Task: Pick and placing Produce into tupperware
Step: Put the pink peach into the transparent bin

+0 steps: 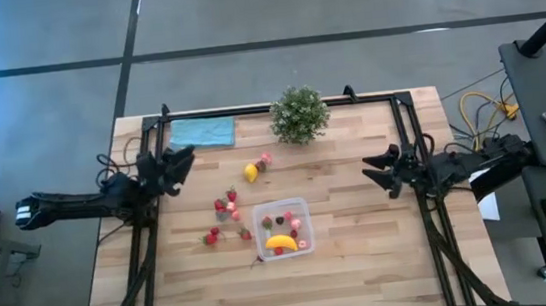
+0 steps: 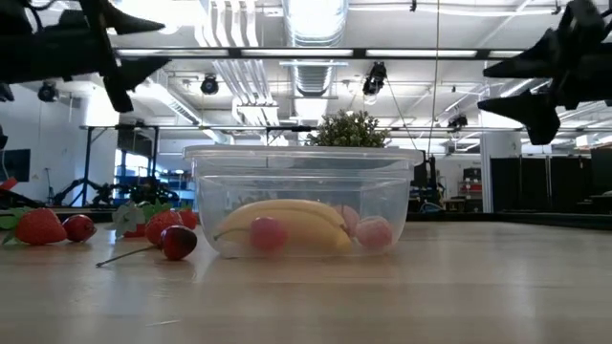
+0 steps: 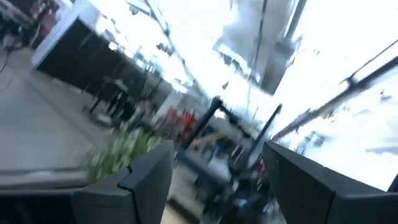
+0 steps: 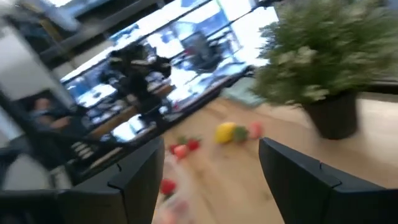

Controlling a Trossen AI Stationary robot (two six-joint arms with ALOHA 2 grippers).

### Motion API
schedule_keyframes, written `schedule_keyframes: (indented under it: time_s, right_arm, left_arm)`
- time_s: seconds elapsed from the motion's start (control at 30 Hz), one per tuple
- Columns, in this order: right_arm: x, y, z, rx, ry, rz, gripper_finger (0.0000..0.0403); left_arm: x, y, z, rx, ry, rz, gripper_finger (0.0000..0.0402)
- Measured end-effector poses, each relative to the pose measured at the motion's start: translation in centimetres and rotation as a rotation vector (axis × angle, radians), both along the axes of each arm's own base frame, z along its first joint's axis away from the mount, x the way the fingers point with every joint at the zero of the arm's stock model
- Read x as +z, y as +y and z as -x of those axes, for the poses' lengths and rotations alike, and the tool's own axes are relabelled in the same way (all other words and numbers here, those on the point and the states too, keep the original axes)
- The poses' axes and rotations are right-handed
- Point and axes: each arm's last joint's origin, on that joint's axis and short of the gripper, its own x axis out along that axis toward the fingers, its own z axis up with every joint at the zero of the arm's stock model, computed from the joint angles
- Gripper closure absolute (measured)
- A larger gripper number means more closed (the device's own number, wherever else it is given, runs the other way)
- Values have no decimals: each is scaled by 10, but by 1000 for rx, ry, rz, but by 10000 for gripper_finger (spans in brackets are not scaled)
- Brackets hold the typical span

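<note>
The tupperware [image 1: 282, 226] sits near the bench [image 1: 364, 265] centre, holding a banana [image 1: 282, 242] and several small fruits. Loose strawberries [image 1: 226, 208] and a lemon [image 1: 251, 172] lie beside it toward the left edge. Left tool [image 1: 181, 162] and right tool [image 1: 379, 169] hang open and empty at opposite edges.

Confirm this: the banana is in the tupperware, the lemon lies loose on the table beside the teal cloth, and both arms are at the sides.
One thing is wrong. The lemon lies loose near the potted plant, well clear of the teal cloth, as the high view shows. The banana is in the tupperware, and both arms are at the sides.
</note>
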Motion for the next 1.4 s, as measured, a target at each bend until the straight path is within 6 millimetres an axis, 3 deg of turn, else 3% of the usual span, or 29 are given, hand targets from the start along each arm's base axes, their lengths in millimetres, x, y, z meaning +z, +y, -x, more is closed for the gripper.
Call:
schedule_keyframes:
  time_s: [0.33, 0.47, 0.7, 0.8, 0.97, 1.03, 1.2, 1.4]
  right_arm:
    - [-1, -2, 0, -75, 58, 113, 149]
    - [-1, -2, 0, -74, 58, 110, 147]
    - [-1, -2, 0, -71, 55, 107, 154]
    - [-1, -2, 0, -71, 55, 108, 153]
    - [-1, -2, 0, -71, 55, 108, 148]
    - [-1, -2, 0, -71, 55, 108, 147]
    - [-1, -2, 0, -71, 57, 111, 151]
    - [-1, -2, -1, -71, 65, 113, 153]
  left_arm:
    - [17, -1, 10, -21, -223, 19, 169]
    - [19, -3, -2, -76, 7, -115, 168]
    - [41, -2, -22, -104, 699, -121, 169]
    - [38, 4, -35, -46, 918, -58, 168]
    - [37, 14, -67, -10, 926, 154, 168]
    - [47, 16, -80, -21, 869, 208, 168]
    - [61, 19, -107, -41, 842, 210, 168]
    - [69, 19, -125, -115, 882, 157, 169]
